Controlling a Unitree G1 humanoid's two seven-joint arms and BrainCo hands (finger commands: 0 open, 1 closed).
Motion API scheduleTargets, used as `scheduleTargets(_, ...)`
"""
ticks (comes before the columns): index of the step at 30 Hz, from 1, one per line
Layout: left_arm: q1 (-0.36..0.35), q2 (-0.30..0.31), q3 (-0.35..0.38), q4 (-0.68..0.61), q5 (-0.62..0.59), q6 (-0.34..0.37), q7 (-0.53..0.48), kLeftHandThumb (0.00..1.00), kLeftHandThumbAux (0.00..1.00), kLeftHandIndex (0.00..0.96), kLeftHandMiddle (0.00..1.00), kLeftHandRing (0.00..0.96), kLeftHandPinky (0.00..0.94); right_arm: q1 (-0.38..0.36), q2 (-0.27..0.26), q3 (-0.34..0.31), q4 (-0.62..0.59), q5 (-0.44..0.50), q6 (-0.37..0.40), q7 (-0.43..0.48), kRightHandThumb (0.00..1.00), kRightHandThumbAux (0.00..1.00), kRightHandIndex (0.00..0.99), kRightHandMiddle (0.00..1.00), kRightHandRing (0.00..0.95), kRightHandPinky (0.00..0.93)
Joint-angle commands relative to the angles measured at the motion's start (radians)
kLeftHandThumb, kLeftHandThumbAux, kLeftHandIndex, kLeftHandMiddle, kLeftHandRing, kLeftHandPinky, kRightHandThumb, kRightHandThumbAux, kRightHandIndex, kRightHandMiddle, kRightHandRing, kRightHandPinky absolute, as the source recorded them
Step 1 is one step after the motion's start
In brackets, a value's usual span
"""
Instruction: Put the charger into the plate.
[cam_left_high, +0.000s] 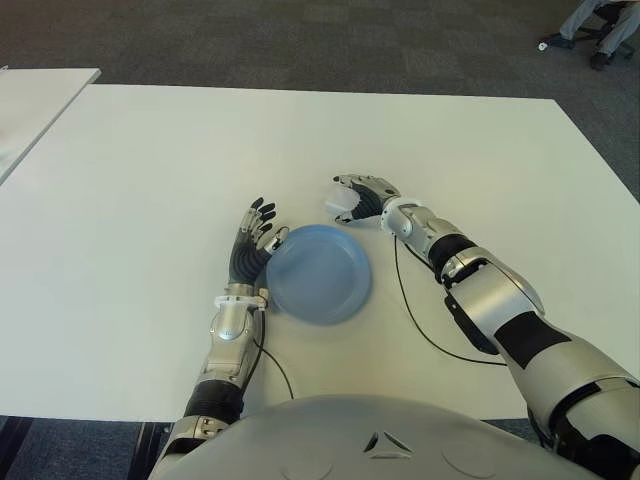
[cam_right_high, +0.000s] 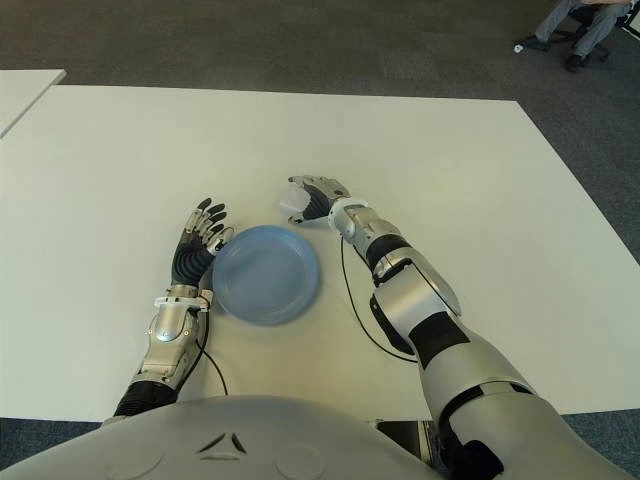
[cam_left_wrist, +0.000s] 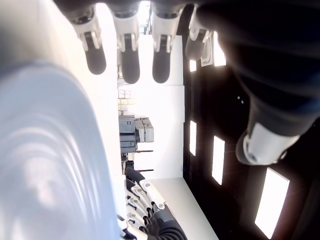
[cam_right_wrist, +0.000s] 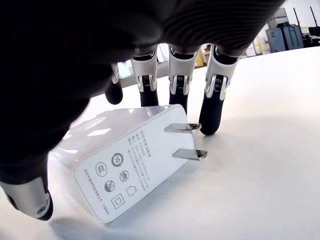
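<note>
The white charger (cam_right_wrist: 130, 160) lies on the table just beyond the far rim of the blue plate (cam_left_high: 320, 275), its two prongs pointing back toward the wrist and the far side. My right hand (cam_left_high: 355, 195) covers it. The fingers (cam_right_wrist: 177, 97) curl down against its far side and the thumb (cam_right_wrist: 30, 205) hooks in at its near corner. The plate holds nothing. My left hand (cam_left_high: 255, 235) shows beside the plate's left rim with its fingers (cam_left_wrist: 122, 65) stretched out straight and nothing in them.
The white table (cam_left_high: 200, 150) reaches well past both hands. A black cable (cam_left_high: 420, 320) from my right arm trails on the table right of the plate. A second white table (cam_left_high: 40, 100) stands at far left. A person's legs and a chair (cam_left_high: 600, 25) show at top right.
</note>
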Motion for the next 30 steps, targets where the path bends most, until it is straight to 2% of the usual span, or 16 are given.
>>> scheduleTargets(1, 0.031, 0.016, 0.009, 0.035, -0.011, 0.026, -0.021, 0.0, 0.586, 0.053, 0.185, 0.173, 0.163, 0.024, -0.019, 0.003, 0.022, -0.004, 0.025, 0.013, 0.356, 0.617, 0.043, 0.157, 0.21, 0.276)
scheduleTargets(19, 0.031, 0.025, 0.012, 0.038, -0.018, 0.027, -0.035, 0.0, 0.588, 0.071, 0.211, 0.192, 0.173, 0.031, -0.017, -0.011, 0.022, 0.006, 0.038, 0.013, 0.358, 0.594, 0.042, 0.148, 0.194, 0.261)
scheduleTargets(30, 0.035, 0.026, 0.013, 0.036, -0.015, 0.015, -0.028, 0.0, 0.597, 0.071, 0.219, 0.202, 0.188, 0.028, -0.016, -0.01, 0.021, 0.003, 0.059, 0.004, 0.406, 0.538, 0.033, 0.144, 0.194, 0.263)
